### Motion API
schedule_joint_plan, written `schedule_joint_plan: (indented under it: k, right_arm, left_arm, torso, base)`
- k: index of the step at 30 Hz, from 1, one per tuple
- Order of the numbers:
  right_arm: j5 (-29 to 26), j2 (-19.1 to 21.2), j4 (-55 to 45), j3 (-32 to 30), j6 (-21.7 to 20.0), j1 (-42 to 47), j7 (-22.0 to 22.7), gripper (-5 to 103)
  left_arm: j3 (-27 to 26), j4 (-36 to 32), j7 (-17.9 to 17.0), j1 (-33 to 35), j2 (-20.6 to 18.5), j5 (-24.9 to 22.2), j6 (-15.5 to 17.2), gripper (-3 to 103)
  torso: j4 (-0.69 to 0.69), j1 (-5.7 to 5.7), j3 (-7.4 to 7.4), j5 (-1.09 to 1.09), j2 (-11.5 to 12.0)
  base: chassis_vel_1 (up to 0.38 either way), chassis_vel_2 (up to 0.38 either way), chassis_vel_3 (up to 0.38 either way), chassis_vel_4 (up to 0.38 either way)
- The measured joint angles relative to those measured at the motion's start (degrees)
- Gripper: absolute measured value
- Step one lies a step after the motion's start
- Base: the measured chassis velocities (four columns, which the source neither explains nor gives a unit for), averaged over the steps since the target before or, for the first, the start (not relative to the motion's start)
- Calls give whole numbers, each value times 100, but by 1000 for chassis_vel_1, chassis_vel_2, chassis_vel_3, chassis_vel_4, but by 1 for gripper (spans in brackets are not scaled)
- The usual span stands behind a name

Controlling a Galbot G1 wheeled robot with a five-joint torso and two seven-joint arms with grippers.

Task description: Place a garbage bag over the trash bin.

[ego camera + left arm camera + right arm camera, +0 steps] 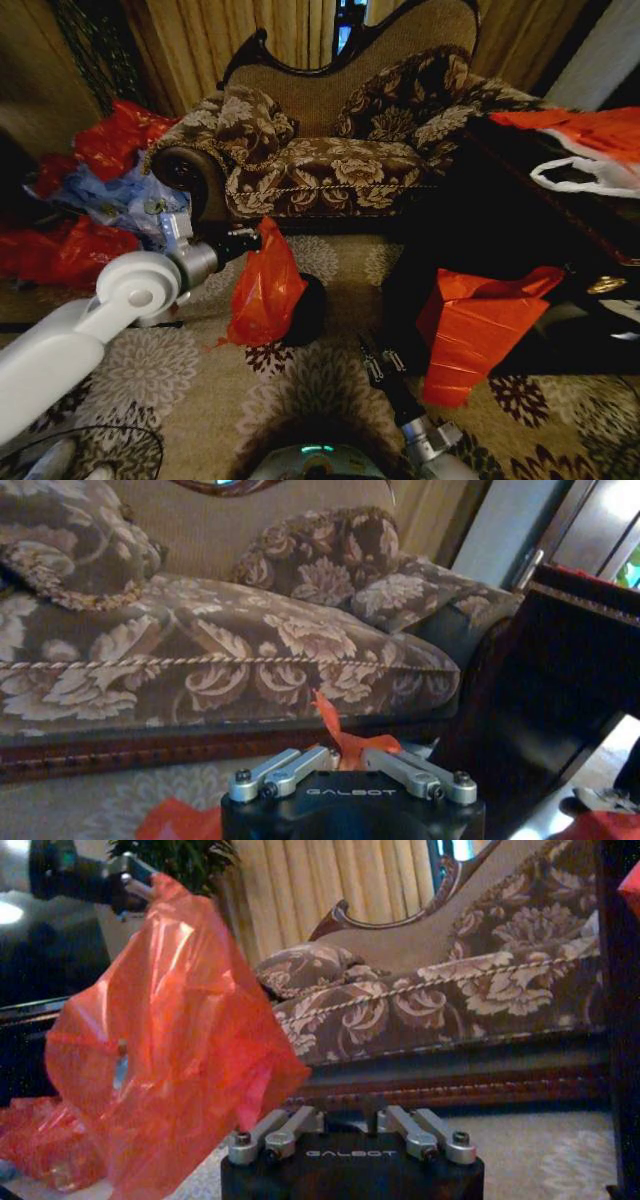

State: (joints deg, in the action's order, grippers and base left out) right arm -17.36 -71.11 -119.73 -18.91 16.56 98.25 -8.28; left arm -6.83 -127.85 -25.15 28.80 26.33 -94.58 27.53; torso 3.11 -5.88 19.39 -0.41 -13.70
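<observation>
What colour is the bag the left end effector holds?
Shiny red bag, best in the right wrist view.

A brown floral-upholstered sofa (330,150) with a carved dark wood frame stands against gold curtains (250,35). A patterned floral carpet (300,390) covers the floor. Dark wooden furniture (520,200) stands beside the sofa.

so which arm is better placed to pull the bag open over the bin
Probably the right gripper: it is free, low beside the trash bin. The left gripper already holds the garbage bag by its top.
</observation>
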Motion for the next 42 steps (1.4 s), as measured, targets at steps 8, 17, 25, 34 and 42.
schedule_joint_plan:
  k: [8,17,25,34,42]
  right_arm:
    - [-159,-103,431,215,-122,-472,-61,1]
    - [-569,108,328,264,-389,-1058,28,0]
    - [-1369,286,334,254,-639,-1541,74,0]
    - [-1785,399,554,435,-716,-2105,172,0]
    - [-2033,323,517,987,-825,-2663,902,0]
  left_arm:
    - [1317,646,-676,-1719,738,-15,-99,0]
    - [2677,1628,-1439,-2953,1970,62,-183,0]
    - [3327,2634,-1905,-3537,2991,473,-310,0]
    - [3548,3293,-2223,-3912,4015,585,-343,0]
    - [3554,3692,-2406,-4051,4498,770,-424,0]
  torso:
    - [1,0,0,1,0]
    - [2,-1,1,1,0]
    - [0,-1,1,2,1]
    - [2,0,0,3,1]
    - [0,0,0,2,1]
  base:
    - [0,0,0,0]
    - [0,0,0,0]
    - [0,0,0,0]
    - [0,0,0,0]
    - [0,0,0,0]
